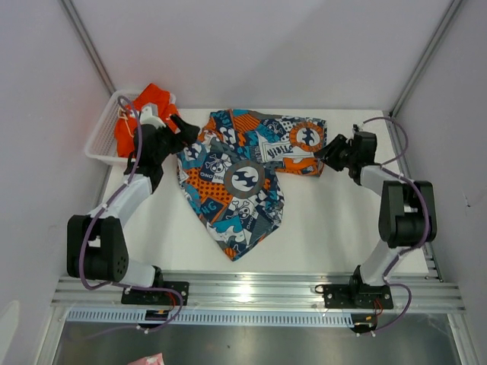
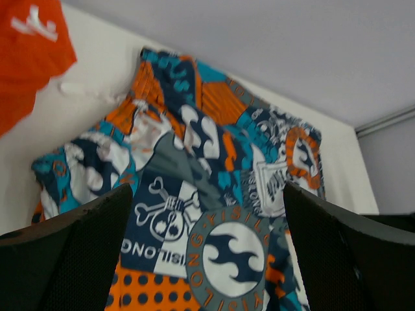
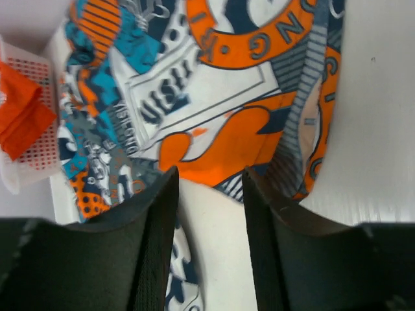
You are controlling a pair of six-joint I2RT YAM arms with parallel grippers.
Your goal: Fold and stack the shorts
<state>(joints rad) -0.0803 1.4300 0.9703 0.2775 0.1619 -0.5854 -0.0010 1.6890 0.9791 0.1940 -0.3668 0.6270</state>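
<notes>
Left tool stood with fingers spread wide and nothing between them, hovering over the nearest edge of the blue, teal, orange and white printed cloth shorts. These lay rumpled and unfolded on the white table, reaching from just under this tool across to the right tool. Right tool's fingers were parted by a narrower gap and pinched nothing. The cloth's orange hem lay just beyond their tips, with bare table showing between them. Plain bright orange cloth shorts sat heaped in the white mesh plastic basket, just behind and to the outer side of the left tool, well apart from the right tool.
</notes>
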